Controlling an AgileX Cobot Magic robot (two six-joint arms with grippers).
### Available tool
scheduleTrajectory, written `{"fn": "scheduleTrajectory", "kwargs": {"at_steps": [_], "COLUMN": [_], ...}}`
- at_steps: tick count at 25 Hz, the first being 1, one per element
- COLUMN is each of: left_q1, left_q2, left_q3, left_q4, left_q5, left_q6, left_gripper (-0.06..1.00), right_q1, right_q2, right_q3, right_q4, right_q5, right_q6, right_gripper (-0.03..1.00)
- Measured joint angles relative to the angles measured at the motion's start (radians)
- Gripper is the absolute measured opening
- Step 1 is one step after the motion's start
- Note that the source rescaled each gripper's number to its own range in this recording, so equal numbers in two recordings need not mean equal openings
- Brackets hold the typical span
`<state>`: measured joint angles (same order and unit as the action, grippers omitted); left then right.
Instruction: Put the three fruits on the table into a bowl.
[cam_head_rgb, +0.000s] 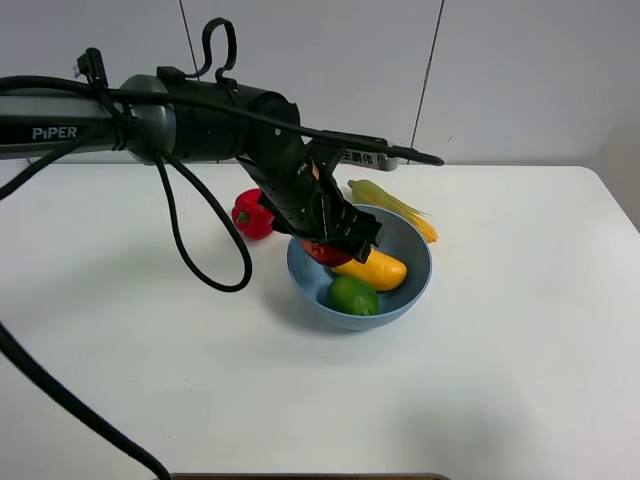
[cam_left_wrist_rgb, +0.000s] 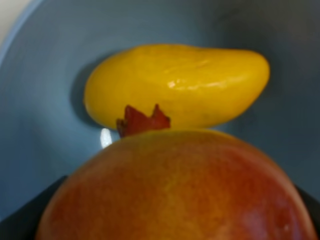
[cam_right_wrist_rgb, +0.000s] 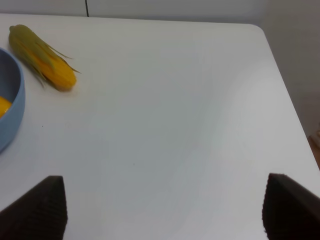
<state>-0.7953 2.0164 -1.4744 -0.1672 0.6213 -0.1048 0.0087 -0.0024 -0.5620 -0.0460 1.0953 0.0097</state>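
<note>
The light-blue bowl (cam_head_rgb: 415, 285) stands mid-table and holds the yellow-orange mango (cam_head_rgb: 372, 268) and the green lime (cam_head_rgb: 352, 295). My left gripper (cam_head_rgb: 338, 243) reaches down into the bowl, shut on the red pomegranate (cam_head_rgb: 322, 252), which sits just above the mango. In the left wrist view the pomegranate (cam_left_wrist_rgb: 175, 190) fills the foreground between the dark fingers (cam_left_wrist_rgb: 25, 222), with the mango (cam_left_wrist_rgb: 175, 85) lying behind it on the bowl's inner wall (cam_left_wrist_rgb: 40, 100). My right gripper (cam_right_wrist_rgb: 162, 210) hangs open over bare table (cam_right_wrist_rgb: 175, 125), with nothing between its fingers.
A red bell pepper (cam_head_rgb: 252, 213) lies just left of the bowl, behind the left arm. A corn cob (cam_head_rgb: 395, 203) in its green husk lies behind the bowl's right rim, also seen as the corn cob (cam_right_wrist_rgb: 45, 62). The table's right edge (cam_right_wrist_rgb: 295, 130) is near.
</note>
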Motion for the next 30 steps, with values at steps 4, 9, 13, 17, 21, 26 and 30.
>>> {"fn": "scheduleTrajectory", "kwargs": {"at_steps": [4, 9, 13, 17, 21, 26, 30], "left_q1": [0.000, 0.000, 0.000, 0.000, 0.000, 0.029, 0.080], "left_q2": [0.027, 0.039, 0.039, 0.028, -0.021, -0.119, -0.198], "left_q3": [0.000, 0.000, 0.000, 0.000, 0.000, 0.000, 0.000], "left_q4": [0.001, 0.001, 0.000, 0.000, 0.001, 0.005, 0.011], "left_q5": [-0.009, -0.009, -0.009, 0.012, 0.040, 0.119, 0.238], "left_q6": [0.000, 0.000, 0.000, 0.006, 0.014, 0.019, 0.019], "left_gripper": [0.26, 0.38, 0.81, 0.96, 0.98, 0.98, 0.98], "right_q1": [0.000, 0.000, 0.000, 0.000, 0.000, 0.000, 0.000], "right_q2": [0.000, 0.000, 0.000, 0.000, 0.000, 0.000, 0.000], "right_q3": [0.000, 0.000, 0.000, 0.000, 0.000, 0.000, 0.000], "right_q4": [0.000, 0.000, 0.000, 0.000, 0.000, 0.000, 0.000], "right_q5": [0.000, 0.000, 0.000, 0.000, 0.000, 0.000, 0.000], "right_q6": [0.000, 0.000, 0.000, 0.000, 0.000, 0.000, 0.000], "right_gripper": [0.51, 0.51, 0.51, 0.51, 0.51, 0.51, 0.51]}}
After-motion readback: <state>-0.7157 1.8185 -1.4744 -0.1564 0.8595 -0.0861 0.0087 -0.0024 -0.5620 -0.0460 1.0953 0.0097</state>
